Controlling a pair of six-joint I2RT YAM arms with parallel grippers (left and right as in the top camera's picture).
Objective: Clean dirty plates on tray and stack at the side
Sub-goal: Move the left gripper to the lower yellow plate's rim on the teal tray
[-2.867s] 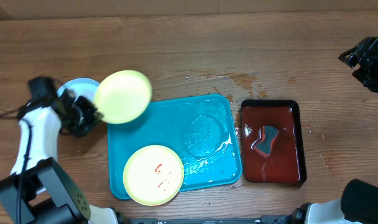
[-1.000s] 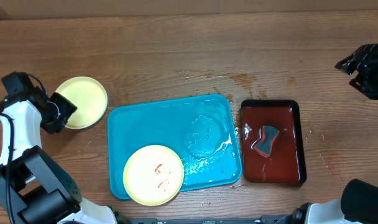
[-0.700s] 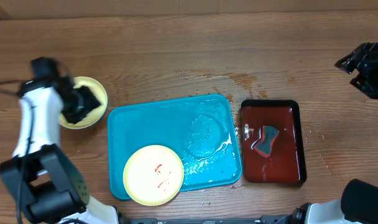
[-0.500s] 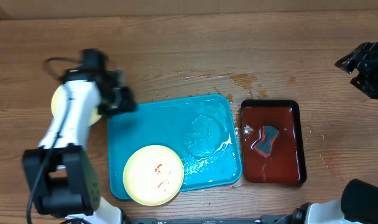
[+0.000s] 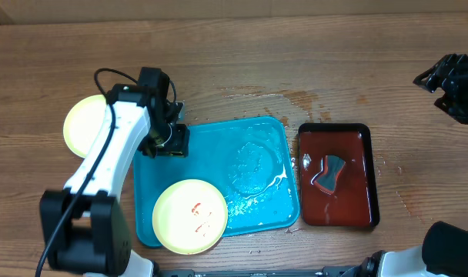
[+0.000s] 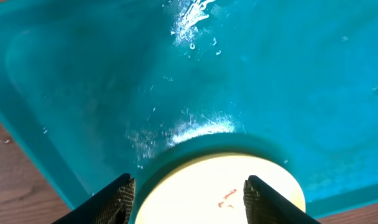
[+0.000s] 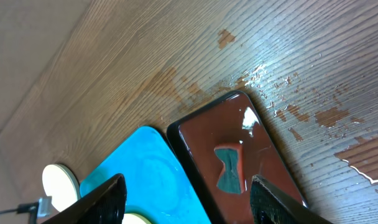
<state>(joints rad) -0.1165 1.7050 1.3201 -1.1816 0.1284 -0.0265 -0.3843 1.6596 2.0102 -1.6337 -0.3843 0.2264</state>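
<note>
Overhead: the left claw (image 5: 169, 141) hovers over the tray (image 5: 211, 154) at its 10 o'clock corner. A smeared plate (image 5: 190, 216) lies on the tray at 7 o'clock, and a pale plate (image 5: 81, 127) rests on the surface (image 5: 218, 61) at the tray's 10 o'clock.
Left wrist: the claw is spread and empty.
Right wrist: the right claw (image 7: 188, 186) is spread and empty.

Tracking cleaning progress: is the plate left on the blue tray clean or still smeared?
Still smeared: the plate on the tray shows thin red marks on its face, in both the overhead and left wrist views.
</note>
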